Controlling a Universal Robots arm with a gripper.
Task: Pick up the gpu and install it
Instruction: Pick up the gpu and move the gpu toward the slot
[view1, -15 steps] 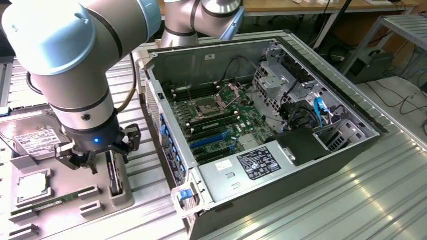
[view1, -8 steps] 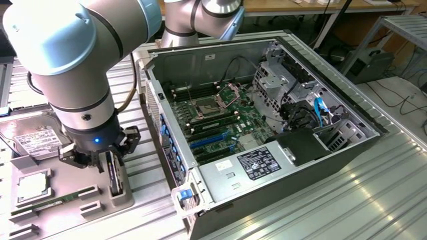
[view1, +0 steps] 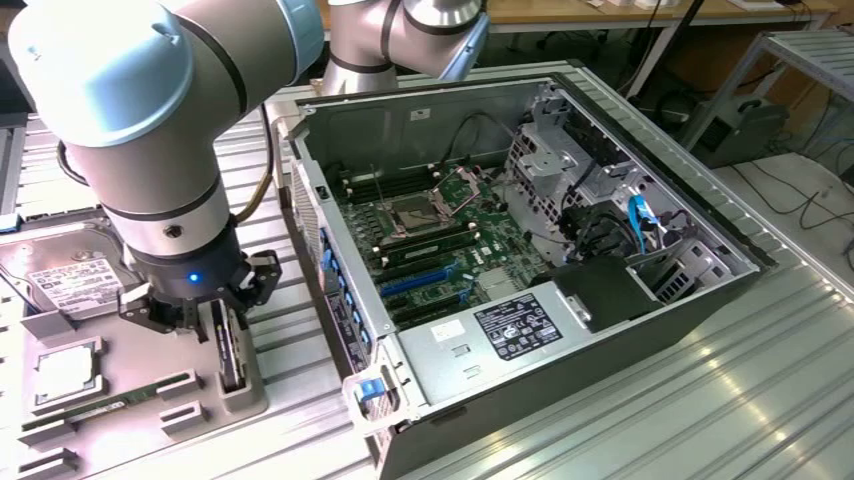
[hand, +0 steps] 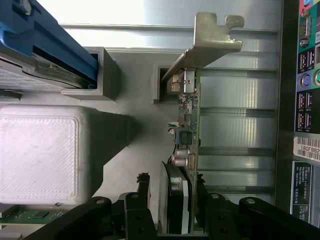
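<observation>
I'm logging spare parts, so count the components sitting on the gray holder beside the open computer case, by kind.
Hard drive: 1
Processor chip: 1
Memory stick: 1
GPU card: 1
Total: 4

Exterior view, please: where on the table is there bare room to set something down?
Widest: the ribbed table on the exterior view's right, beside the computer case. A narrow strip lies between the case and the grey tray. The tray is crowded: the hard drive, and the gripper around the gpu.
</observation>
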